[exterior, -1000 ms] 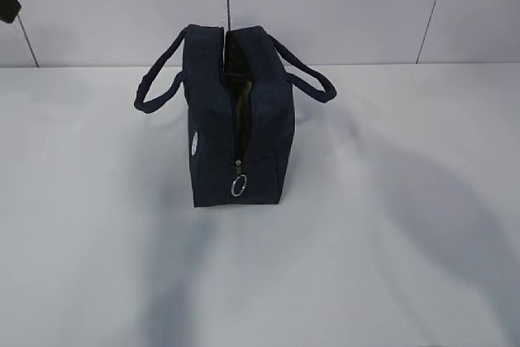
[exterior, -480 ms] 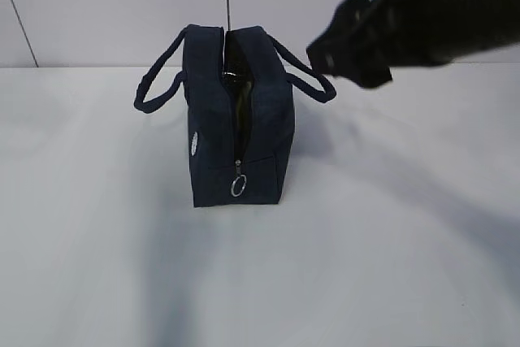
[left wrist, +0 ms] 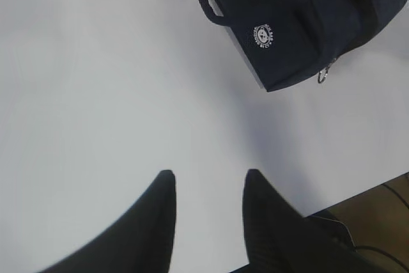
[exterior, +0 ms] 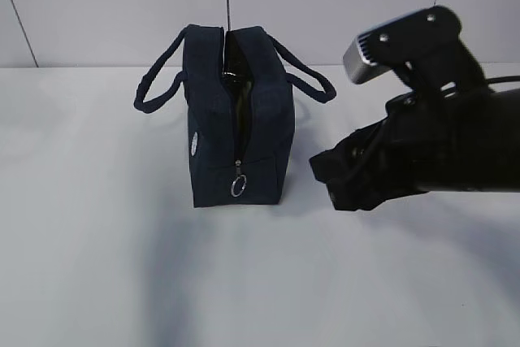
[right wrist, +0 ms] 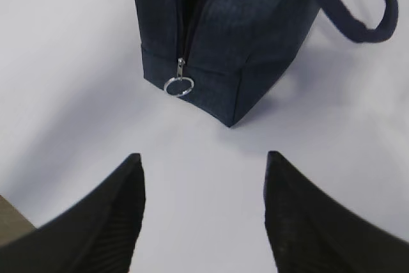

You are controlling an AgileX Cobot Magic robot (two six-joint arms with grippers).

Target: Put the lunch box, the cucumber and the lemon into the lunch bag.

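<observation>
While the lunch bag [exterior: 237, 119] stands upright on the white table [exterior: 97, 266], its zipper parted along the top and its silver ring pull [exterior: 238, 187] hanging low on the near end, the right gripper [right wrist: 203, 212] is seen spread and empty just beside it, and the left gripper [left wrist: 208, 222] hangs well apart, jaws partly spread, nothing pinched. No lunch box, cucumber or lemon can be made out on the table; whether they lie inside cannot be told. Should the right arm be swung nearer, the bag could be knocked over or its handle [exterior: 309, 79] snagged, since the fabric is soft and unanchored.
</observation>
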